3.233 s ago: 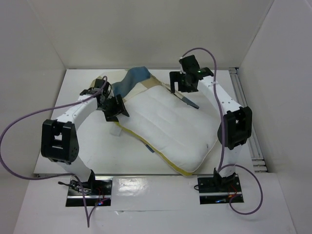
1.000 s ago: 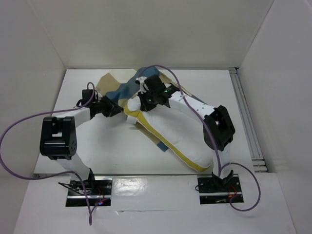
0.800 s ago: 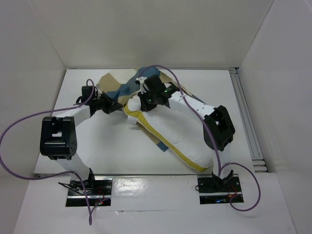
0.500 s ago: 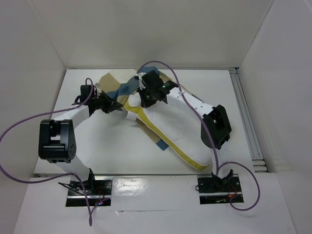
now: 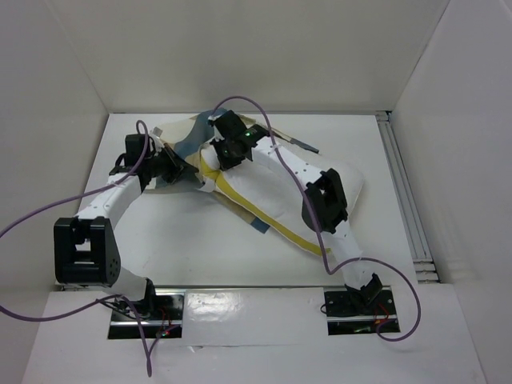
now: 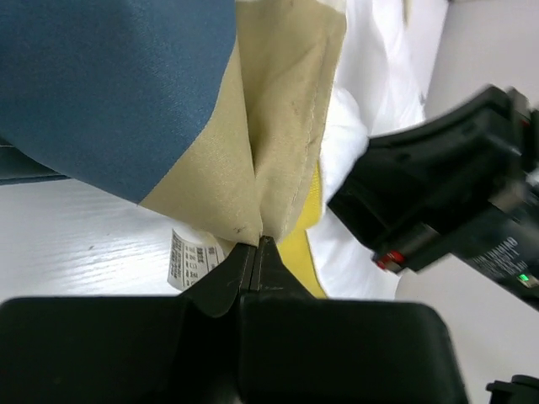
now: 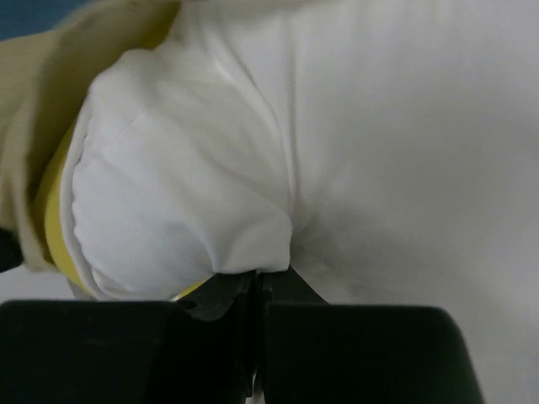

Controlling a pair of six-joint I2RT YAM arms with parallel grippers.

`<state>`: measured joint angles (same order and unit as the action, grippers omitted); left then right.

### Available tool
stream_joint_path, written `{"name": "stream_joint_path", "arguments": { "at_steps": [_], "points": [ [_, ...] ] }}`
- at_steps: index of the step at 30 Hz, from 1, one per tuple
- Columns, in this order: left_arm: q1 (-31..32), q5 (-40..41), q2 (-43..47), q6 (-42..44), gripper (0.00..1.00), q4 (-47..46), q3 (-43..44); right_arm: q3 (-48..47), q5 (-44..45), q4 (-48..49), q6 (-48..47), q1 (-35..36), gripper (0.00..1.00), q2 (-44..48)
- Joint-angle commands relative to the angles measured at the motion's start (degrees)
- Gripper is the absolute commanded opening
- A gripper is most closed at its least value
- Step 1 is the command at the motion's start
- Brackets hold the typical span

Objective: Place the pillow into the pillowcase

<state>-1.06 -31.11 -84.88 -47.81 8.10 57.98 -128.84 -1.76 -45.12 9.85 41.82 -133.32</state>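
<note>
- The pillow (image 5: 268, 196) lay on the tabletop (image 5: 160, 248) with its long axis on a diagonal. One end pointed toward the far left corner and the other toward the near right corner.
- The pillowcase (image 5: 186, 142) sat bunched at the pillow's far-left end, near the far edge and left of centre.
- The left fingers (image 6: 253, 257) were pinched together on the pillowcase's tan hem, just beside a white label (image 6: 189, 257).
- The right fingers (image 7: 257, 286) were clamped on a fold of the pillow's white fabric at that same end.
</note>
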Motion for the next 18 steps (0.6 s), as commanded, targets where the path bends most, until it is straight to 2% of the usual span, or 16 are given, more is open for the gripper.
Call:
{"name": "stream_joint_path", "arguments": {
  "at_steps": [1,5,8,14,16,18],
  "points": [
    [1.1,-5.8,3.6,1.8,0.00,2.7,2.7,-1.5,2.8,0.3,0.8,-1.2,0.00,-5.2],
    [1.1,-5.8,4.1,2.8,0.00,3.8,3.3,2.4,4.9,0.3,0.8,-1.2,0.00,-6.4],
    [1.1,-9.5,4.1,5.0,0.00,3.8,2.2,2.4,5.5,0.3,1.5,-1.2,0.00,-6.4],
    [4.3,-10.7,2.4,10.8,0.00,8.9,1.1,-9.8,3.4,-1.6,3.2,-1.2,0.00,-6.4],
    [5.0,-11.2,1.8,11.4,0.00,9.6,0.6,-8.1,0.4,4.5,5.5,-1.2,0.00,-2.1],
    [5.7,-10.2,1.3,14.2,0.00,12.1,0.6,-0.7,-0.8,10.0,6.8,-1.2,0.00,1.6]
  ]
}}
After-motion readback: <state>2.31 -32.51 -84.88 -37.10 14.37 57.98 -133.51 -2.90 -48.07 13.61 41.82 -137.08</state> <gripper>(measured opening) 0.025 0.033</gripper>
